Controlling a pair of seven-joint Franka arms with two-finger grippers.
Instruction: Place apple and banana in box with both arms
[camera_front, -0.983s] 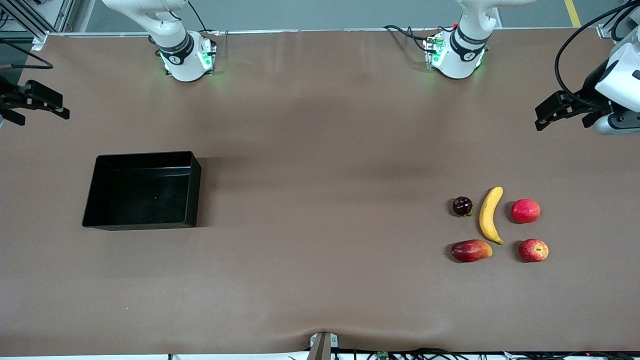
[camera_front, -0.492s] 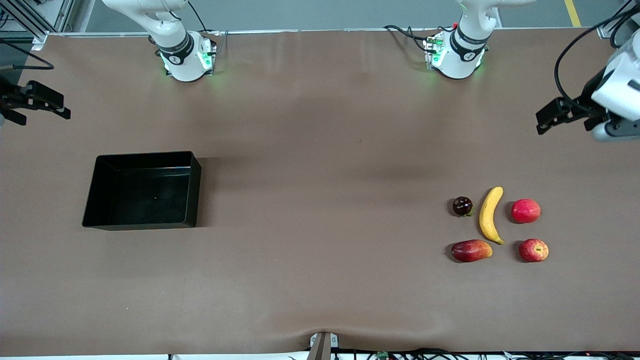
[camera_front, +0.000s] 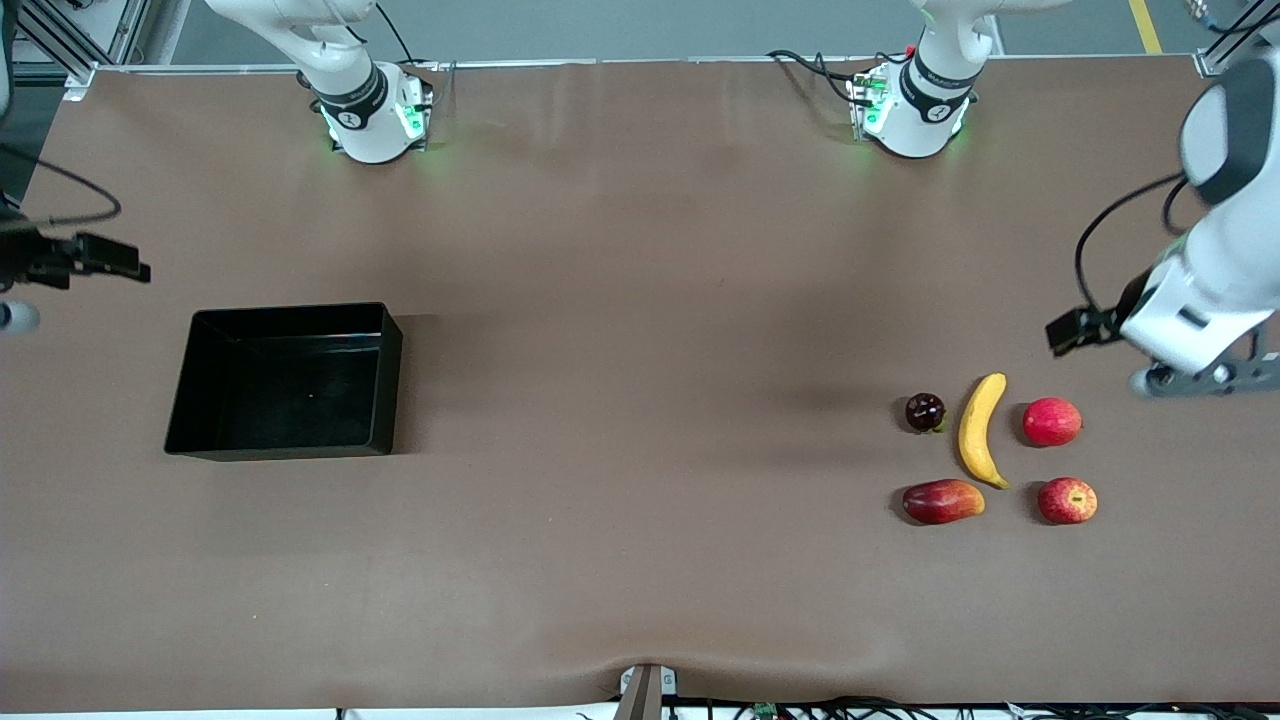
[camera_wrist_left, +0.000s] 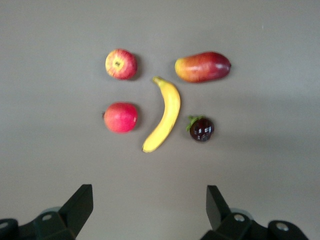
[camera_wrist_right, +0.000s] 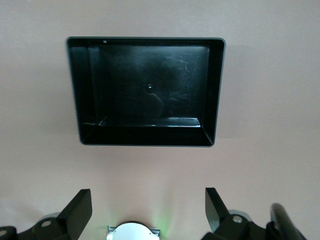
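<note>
The left gripper (camera_wrist_left: 147, 212) has swung down from the table's edge toward the fruit group and now hangs above the table at the left arm's end, jaws spread wide and holding nothing. In the left wrist view all five fruits lie ahead of its fingertips: the banana (camera_wrist_left: 163, 116) sits in the middle, the apple (camera_wrist_left: 120, 64) past it, with a plain red fruit (camera_wrist_left: 120, 117), a long red-yellow fruit (camera_wrist_left: 202, 66) and a small dark fruit (camera_wrist_left: 201, 128) around them. None has been touched. This reads as the start of an approach; the pick is not yet begun.

The right gripper (camera_wrist_right: 147, 212) has shifted slightly toward the box (camera_wrist_right: 220, 90) compared with a second ago. It hangs near the table's edge at the right arm's end, fully open and empty, with the box ahead of its fingers.

In the front view the box (camera_front: 180, 380) holds no fruit, and banana (camera_front: 980, 430) and apple (camera_front: 1067, 500) lie where they did earlier.
</note>
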